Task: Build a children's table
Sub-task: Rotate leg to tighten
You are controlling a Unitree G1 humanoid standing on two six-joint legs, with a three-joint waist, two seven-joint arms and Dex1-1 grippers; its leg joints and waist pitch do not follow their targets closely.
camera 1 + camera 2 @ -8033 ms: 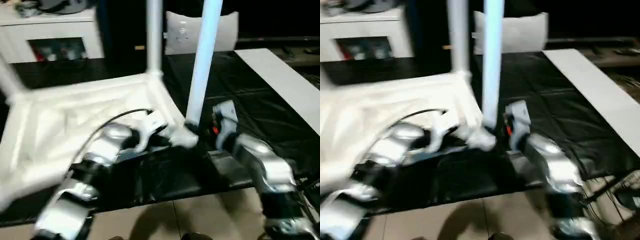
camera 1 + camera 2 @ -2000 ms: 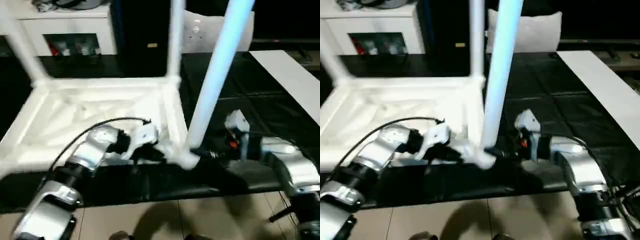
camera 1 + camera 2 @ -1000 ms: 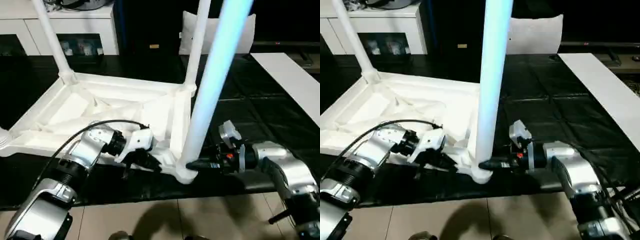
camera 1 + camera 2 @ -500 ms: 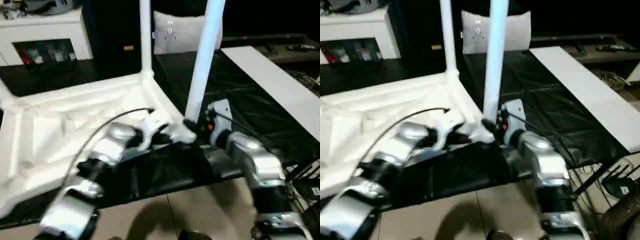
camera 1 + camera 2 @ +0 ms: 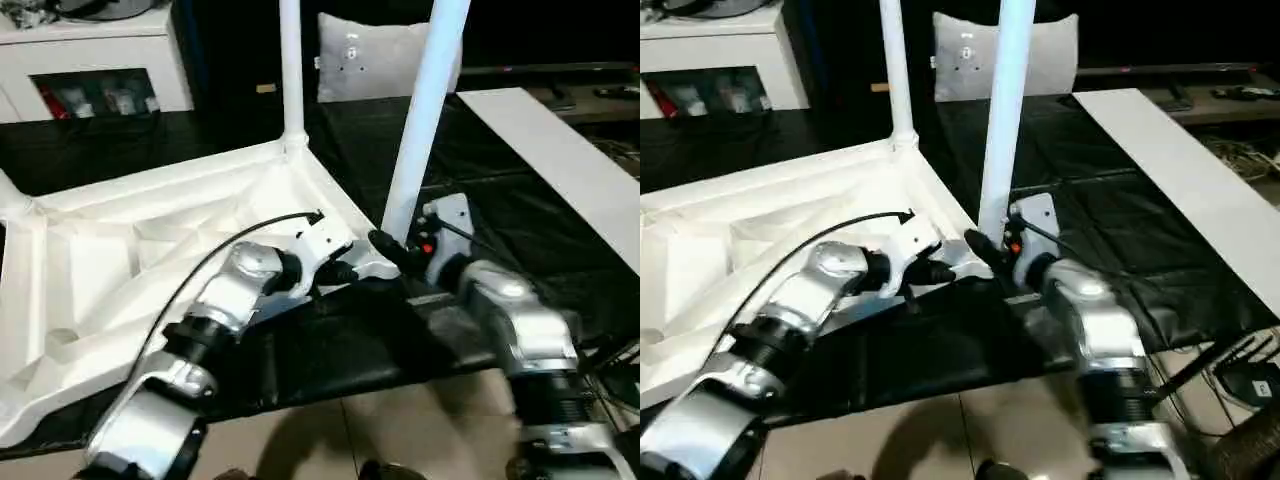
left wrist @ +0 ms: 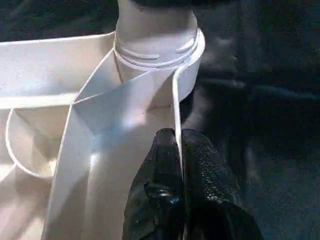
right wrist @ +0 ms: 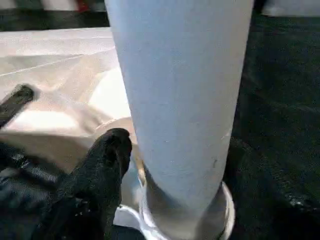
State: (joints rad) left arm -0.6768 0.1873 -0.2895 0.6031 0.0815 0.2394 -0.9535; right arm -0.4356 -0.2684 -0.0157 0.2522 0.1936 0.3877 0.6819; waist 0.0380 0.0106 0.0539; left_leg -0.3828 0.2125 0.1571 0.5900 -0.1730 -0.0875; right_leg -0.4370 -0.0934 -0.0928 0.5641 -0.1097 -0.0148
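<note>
The table top lies underside up on the black mat, legs rising from its far corners. I am seating the near-right leg in its socket. My left gripper is clenched on the top's thin rim beside that socket, steadying it. My right gripper sits at the leg's base; one finger shows, so I cannot tell its grip. Next, I judge: regrasp and twist the leg home.

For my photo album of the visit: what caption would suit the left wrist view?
The left gripper pinches the thin rim of the upturned white children's table beside the corner socket holding a leg.
</note>
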